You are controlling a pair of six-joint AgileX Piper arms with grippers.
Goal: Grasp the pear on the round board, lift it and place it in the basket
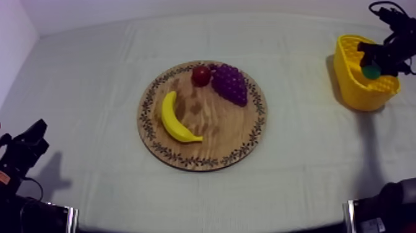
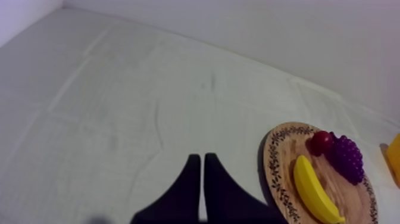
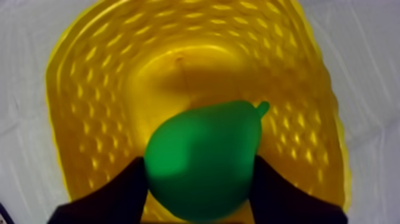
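The right gripper (image 3: 199,179) is clamped on the pear (image 3: 202,161), holding it just over the basket (image 3: 89,89) at the desk's (image 1: 80,74) right side. The left gripper (image 2: 202,158) sits low at the left, fingers together on nothing. A banana (image 1: 173,118), grapes (image 1: 230,83) and a small red fruit (image 1: 200,75) lie on the board (image 1: 216,133).

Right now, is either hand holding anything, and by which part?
Right hand is shut on the pear, gripping the sides of its wide body over the yellow basket. Left hand is shut, holding nothing.
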